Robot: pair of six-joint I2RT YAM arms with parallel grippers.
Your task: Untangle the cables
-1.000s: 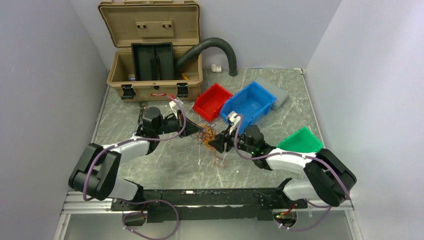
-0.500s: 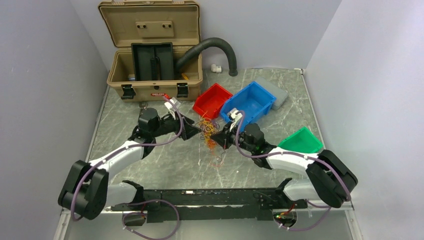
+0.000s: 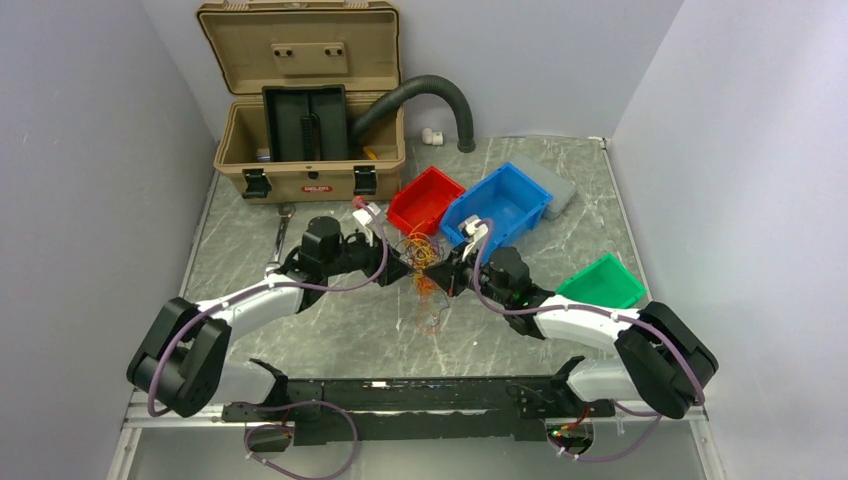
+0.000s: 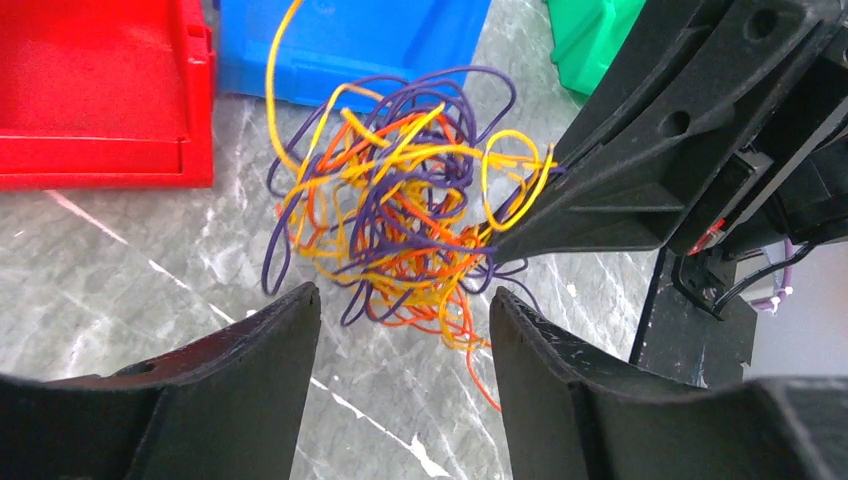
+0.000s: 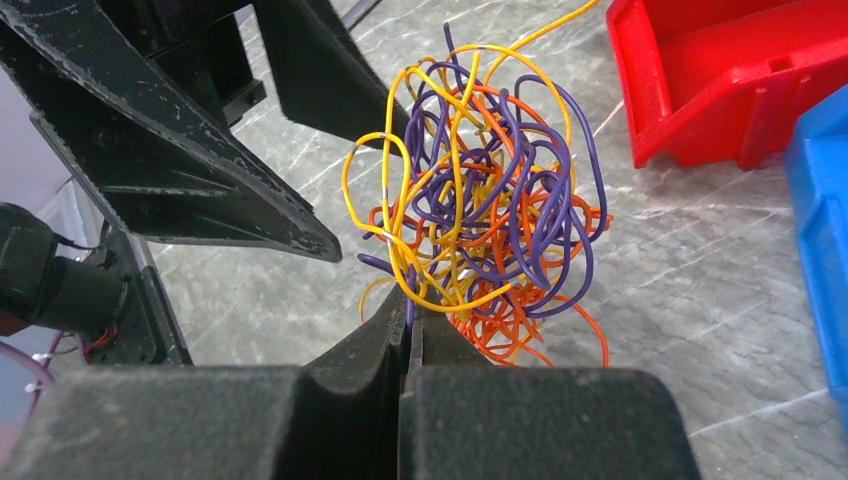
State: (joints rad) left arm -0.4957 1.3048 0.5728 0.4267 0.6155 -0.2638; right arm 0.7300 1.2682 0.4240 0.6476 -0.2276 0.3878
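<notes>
The table (image 3: 330,330) is a grey slab veined with white, walled in on three sides. At its far left corner stands an open tan toolbox (image 3: 310,180), and a black ribbed hose (image 3: 440,90) arches out of the box with its end down on the surface, just beside a small white fitting (image 3: 432,135). Near the middle a red bin (image 3: 425,203) and a blue bin (image 3: 497,210) sit side by side, with a flat grey box (image 3: 553,185) just behind the blue one. A green bin (image 3: 600,283) sits apart toward the right edge. A slim metal tool (image 3: 279,236) lies in front of the toolbox. The cables (image 3: 420,255) are bunched in front of the bins, orange strands trailing on the stone.
</notes>
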